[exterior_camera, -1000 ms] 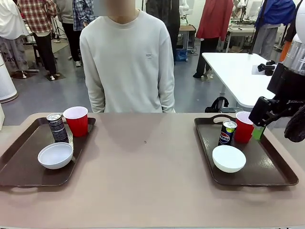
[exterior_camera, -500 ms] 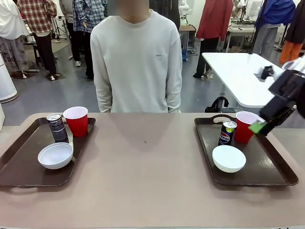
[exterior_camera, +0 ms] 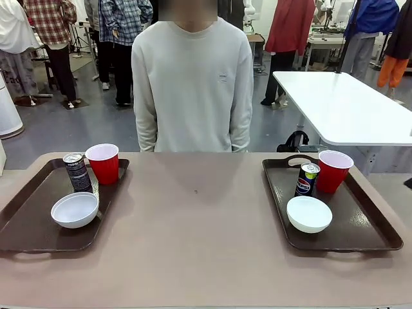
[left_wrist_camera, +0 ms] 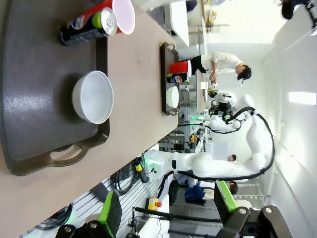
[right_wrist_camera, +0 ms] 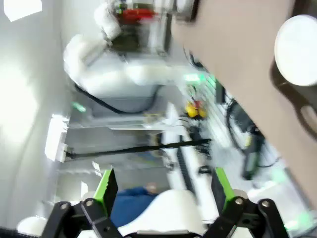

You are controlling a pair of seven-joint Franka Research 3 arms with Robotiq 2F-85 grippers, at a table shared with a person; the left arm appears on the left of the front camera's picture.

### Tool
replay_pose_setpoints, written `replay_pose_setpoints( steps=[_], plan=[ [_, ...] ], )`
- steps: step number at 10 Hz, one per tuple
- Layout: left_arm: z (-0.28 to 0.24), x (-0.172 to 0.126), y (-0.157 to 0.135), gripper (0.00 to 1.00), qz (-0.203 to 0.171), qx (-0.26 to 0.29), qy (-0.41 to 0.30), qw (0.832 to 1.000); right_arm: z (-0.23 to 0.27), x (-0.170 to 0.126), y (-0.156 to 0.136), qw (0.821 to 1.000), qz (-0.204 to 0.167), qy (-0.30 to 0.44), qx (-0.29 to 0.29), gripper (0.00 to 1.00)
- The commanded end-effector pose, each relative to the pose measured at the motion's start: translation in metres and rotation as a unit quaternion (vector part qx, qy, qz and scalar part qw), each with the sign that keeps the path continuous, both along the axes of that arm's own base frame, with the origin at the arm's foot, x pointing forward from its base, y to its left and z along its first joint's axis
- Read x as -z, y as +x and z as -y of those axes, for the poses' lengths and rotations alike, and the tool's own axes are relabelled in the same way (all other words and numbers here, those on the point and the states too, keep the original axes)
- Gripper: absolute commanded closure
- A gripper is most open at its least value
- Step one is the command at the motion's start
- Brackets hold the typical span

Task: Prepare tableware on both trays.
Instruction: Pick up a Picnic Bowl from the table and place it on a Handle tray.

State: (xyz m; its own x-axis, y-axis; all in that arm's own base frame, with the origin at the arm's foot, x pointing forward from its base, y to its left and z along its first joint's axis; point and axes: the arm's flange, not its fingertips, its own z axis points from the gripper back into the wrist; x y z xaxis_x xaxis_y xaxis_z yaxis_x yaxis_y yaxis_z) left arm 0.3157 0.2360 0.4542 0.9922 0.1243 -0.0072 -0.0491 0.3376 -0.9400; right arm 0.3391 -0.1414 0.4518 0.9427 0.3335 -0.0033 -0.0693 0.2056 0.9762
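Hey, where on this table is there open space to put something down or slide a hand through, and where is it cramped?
The widest bare stretch is the table between the left tray and the right tray. Each tray's near half beside its white bowl is free. The far ends are crowded: black can against red cup, blue can beside red cup.

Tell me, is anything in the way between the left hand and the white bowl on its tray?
Nothing visible is. In the left wrist view the left hand hangs open off the table's edge, and the white bowl sits on the tray beyond it, with just bare tray and handle between.
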Motion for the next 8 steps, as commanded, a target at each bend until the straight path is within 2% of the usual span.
replay_pose_setpoints(
  steps=[1,4,6,7,8],
  plan=[
    [0.003,-0.001,-0.001,0.00,0.001,-0.010,0.000,1.000,0.009,-0.008,-0.014,0.988,-0.106,0.003,0.111,0.00],
    [0.003,-0.001,-0.001,0.00,0.001,-0.010,0.000,1.000,0.018,-0.012,-0.068,0.976,-0.138,-0.063,0.158,0.00],
    [0.003,-0.001,-0.001,0.00,0.001,-0.010,0.000,1.000,0.018,-0.019,-0.095,0.968,-0.111,-0.095,0.203,0.00],
    [0.003,-0.001,-0.001,0.00,0.001,-0.010,0.000,1.000,0.035,-0.011,-0.065,0.978,-0.128,-0.053,0.156,0.00],
    [0.003,-0.001,-0.001,0.00,0.001,-0.010,0.000,1.000,0.035,-0.011,-0.065,0.978,-0.128,-0.053,0.156,0.00]
  ],
)
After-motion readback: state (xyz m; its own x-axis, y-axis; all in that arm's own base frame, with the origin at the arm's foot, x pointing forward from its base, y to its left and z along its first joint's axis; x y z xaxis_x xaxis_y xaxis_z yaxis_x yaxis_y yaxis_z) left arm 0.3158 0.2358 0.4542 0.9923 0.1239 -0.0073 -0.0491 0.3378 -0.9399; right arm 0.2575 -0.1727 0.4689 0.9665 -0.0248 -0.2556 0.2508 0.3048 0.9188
